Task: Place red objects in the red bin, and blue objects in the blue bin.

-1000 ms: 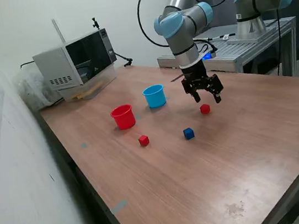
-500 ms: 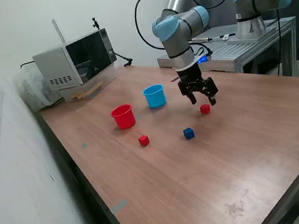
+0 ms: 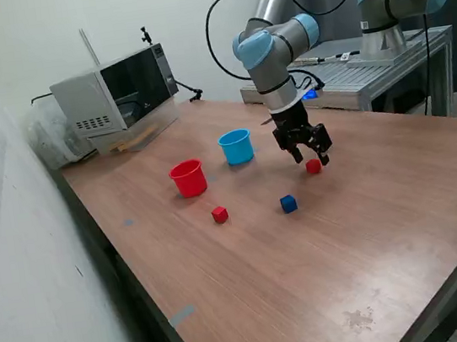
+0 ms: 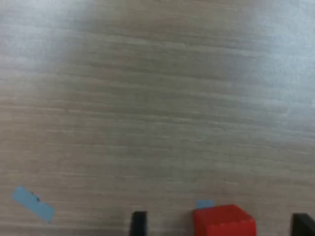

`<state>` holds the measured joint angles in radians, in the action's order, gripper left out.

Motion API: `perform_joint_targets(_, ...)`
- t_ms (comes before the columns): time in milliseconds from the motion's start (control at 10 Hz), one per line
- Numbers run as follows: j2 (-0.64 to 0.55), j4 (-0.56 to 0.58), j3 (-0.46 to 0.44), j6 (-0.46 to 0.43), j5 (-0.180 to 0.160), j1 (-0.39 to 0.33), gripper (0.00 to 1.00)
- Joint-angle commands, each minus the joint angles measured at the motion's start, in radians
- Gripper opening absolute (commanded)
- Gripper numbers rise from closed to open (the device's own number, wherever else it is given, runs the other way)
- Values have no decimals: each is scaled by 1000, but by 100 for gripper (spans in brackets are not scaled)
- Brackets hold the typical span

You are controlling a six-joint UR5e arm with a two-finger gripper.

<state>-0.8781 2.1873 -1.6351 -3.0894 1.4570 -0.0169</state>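
Wooden table (image 3: 374, 236), exterior view: the near half of the top is bare wood with open room out to its front and right edges. Nearest to the camera, 1 red cube (image 3: 219, 215) lies toward the exterior view's left and 1 dark blue cube (image 3: 288, 203) lies to its right, the 2 well apart. Behind the blue cube, a 2nd red cube (image 3: 314, 166) rests on the wood with the gripper (image 3: 311, 153) low over it, fingers spread wide and holding nothing. In the wrist view this cube (image 4: 224, 222) sits between the 2 dark fingertips (image 4: 139, 222), closer to one, with gaps on both sides; bits of pale blue tape (image 4: 32, 203) mark the wood nearby.

Farther back stand the red cup (image 3: 188, 178) and, to its right, the light blue cup (image 3: 236, 147), both upright and apart; their contents cannot be told from this angle. A microwave (image 3: 115, 89) occupies the far left corner.

Compared with 1.0 s ago, the gripper has shifted leftward and lower, closer to the 2nd red cube; cubes and cups are unmoved.
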Motion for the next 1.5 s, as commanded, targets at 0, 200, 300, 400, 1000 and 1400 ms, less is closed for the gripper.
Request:
perform_joint_targets(0,-1,5,0,0,29,-3,0)
perform_joint_targets(200,-2,5,1,-2,37,-17,0)
perform_joint_targets(300,-13,3,3,-5,37,-17,0)
perform_joint_targets(400,-33,0,3,-6,36,-17,0)
perform_joint_targets(1000,-143,-36,110,-12,45,61,0)
perform_joint_targets(1400,-125,-12,251,-41,40,136,0)
